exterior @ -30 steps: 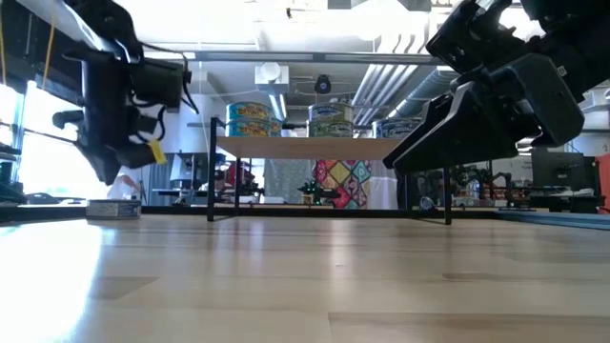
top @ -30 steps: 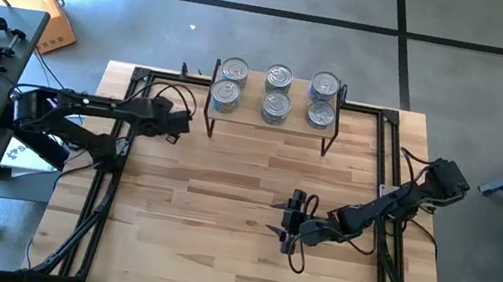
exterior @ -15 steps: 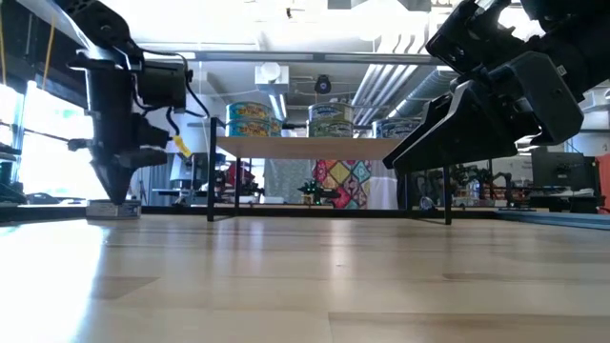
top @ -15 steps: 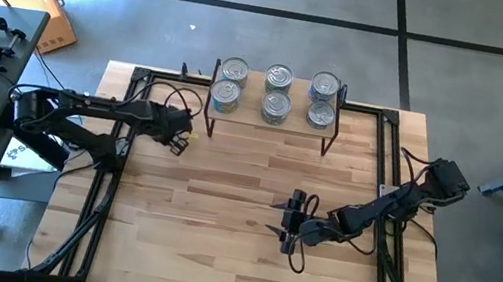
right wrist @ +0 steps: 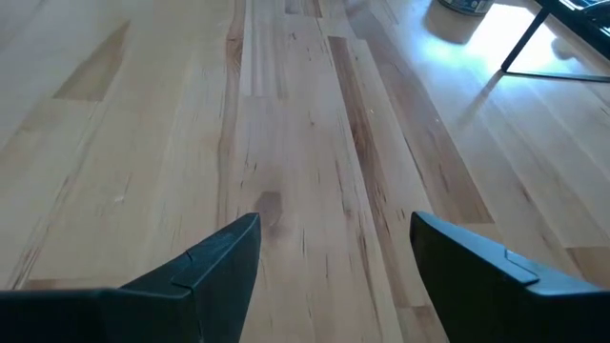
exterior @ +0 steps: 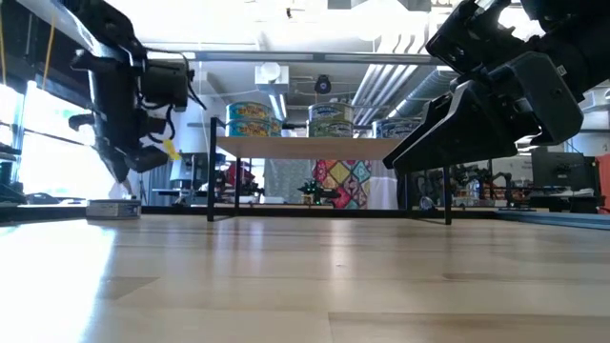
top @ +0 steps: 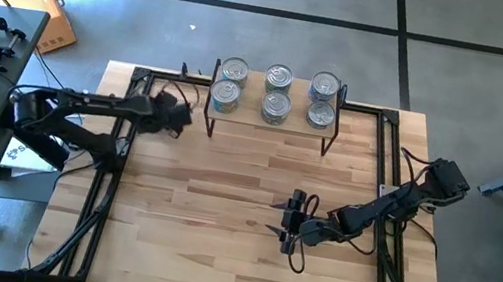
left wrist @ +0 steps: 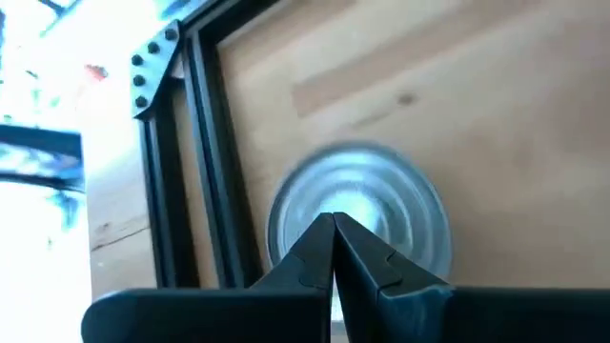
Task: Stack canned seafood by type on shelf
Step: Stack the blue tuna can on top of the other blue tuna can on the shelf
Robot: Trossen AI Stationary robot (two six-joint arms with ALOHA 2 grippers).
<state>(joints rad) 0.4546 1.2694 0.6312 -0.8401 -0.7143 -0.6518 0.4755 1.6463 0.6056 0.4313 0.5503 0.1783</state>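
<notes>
Left pincer (left wrist: 333, 221) hovering shut over a loose tin (left wrist: 359, 215) at the tabletop's (top: 219, 217) left rear corner

The tin is lying flat on the tabletop beside the black frame rail (left wrist: 205, 143), lid up, just left of the shelf (top: 274, 104), where six other tins (top: 276, 92) are already sitting in three pairs; the left pincer's fingers are pressing together above the lid, gripping nothing. The tin is looking rigid, smooth-walled and probably fairly weighty for its size, so a slippery metal side is likely, and a hold across the round wall below the lid rim is seeming best, with the jaws opened first. The right pincer (top: 285, 222) is waiting partly open and empty over the bare middle of the tabletop
</notes>
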